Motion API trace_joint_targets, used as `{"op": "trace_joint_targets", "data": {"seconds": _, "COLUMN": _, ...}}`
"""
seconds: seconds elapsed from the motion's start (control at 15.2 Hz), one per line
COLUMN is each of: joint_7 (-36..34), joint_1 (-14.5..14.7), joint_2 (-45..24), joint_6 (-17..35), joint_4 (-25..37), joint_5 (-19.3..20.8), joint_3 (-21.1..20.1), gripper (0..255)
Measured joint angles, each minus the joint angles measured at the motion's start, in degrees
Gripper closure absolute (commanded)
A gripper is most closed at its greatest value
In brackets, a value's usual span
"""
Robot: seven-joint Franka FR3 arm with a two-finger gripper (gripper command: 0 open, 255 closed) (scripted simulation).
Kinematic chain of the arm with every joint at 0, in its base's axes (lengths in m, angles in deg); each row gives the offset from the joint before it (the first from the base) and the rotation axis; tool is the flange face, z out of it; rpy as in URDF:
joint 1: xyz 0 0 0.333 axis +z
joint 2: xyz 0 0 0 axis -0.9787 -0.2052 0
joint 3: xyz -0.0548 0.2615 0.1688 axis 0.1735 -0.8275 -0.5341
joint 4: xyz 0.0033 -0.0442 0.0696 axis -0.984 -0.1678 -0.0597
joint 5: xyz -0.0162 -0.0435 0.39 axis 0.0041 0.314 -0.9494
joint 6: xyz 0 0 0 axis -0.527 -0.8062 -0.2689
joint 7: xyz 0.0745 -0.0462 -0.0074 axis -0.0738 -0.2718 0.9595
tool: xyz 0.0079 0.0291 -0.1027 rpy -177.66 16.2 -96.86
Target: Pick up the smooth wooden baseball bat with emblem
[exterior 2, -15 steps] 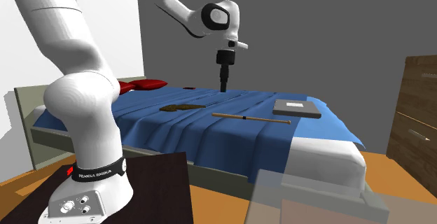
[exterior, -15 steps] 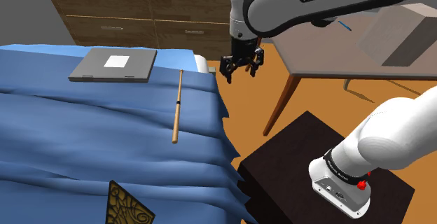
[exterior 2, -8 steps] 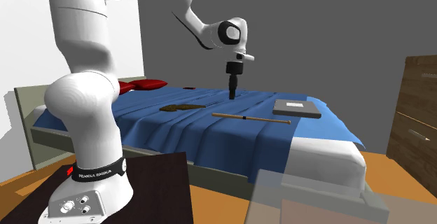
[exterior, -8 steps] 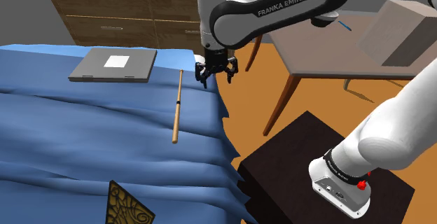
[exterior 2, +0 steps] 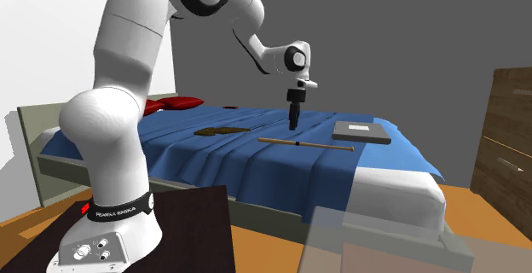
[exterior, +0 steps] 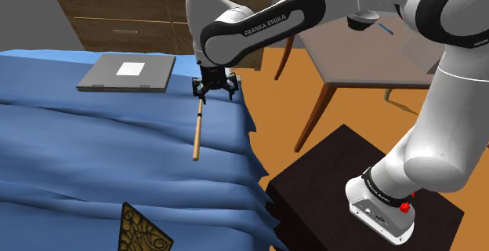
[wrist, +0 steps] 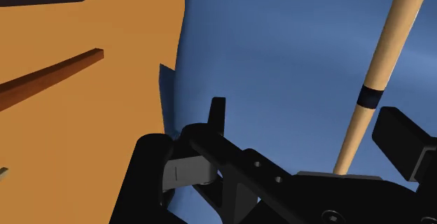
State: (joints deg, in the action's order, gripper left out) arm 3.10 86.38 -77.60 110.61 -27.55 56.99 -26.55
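The gripper [wrist: 305, 117] stands wide, its fingers [wrist: 218, 115] apart and clasping nothing. Just below, in the gap between them, the pale wooden baseball bat [wrist: 382, 61] with a dark band lies flat on the blue bedcover [exterior: 94, 147]. The gripper hangs over one end of it. The white forearm [exterior: 262, 28] above the gripper reads "FRANKA EMIKA". Farther along the bed from the gripper rests a flat grey case [exterior: 128, 73] bearing a white square. Beyond that stands a wooden dresser [exterior: 157, 6].

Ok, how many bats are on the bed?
1: a thin bat lying on the blue bed, one end under the open hand. Nothing seems to hide another.
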Motion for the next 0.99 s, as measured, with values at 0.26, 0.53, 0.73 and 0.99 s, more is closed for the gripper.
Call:
{"op": "trace_joint_targets", "data": {"seconds": 0.26, "joint_7": -5.07, "joint_1": 3.42, "joint_2": -10.10, "joint_6": -1.21, "joint_4": 10.76, "joint_5": 2.96, "joint_3": 1.53, "gripper": 0}}
{"op": "trace_joint_targets", "data": {"seconds": 0.53, "joint_7": -7.38, "joint_1": 5.77, "joint_2": -17.38, "joint_6": -2.93, "joint_4": 19.62, "joint_5": 4.42, "joint_3": 2.88, "gripper": 0}}
{"op": "trace_joint_targets", "data": {"seconds": 0.73, "joint_7": -7.87, "joint_1": 5.94, "joint_2": -18.46, "joint_6": -1.11, "joint_4": 18.82, "joint_5": 4.81, "joint_3": 3.16, "gripper": 0}}
{"op": "trace_joint_targets", "data": {"seconds": 0.99, "joint_7": -8.09, "joint_1": 6.14, "joint_2": -19.93, "joint_6": 0.44, "joint_4": 18.70, "joint_5": 5.24, "joint_3": 3.48, "gripper": 255}}
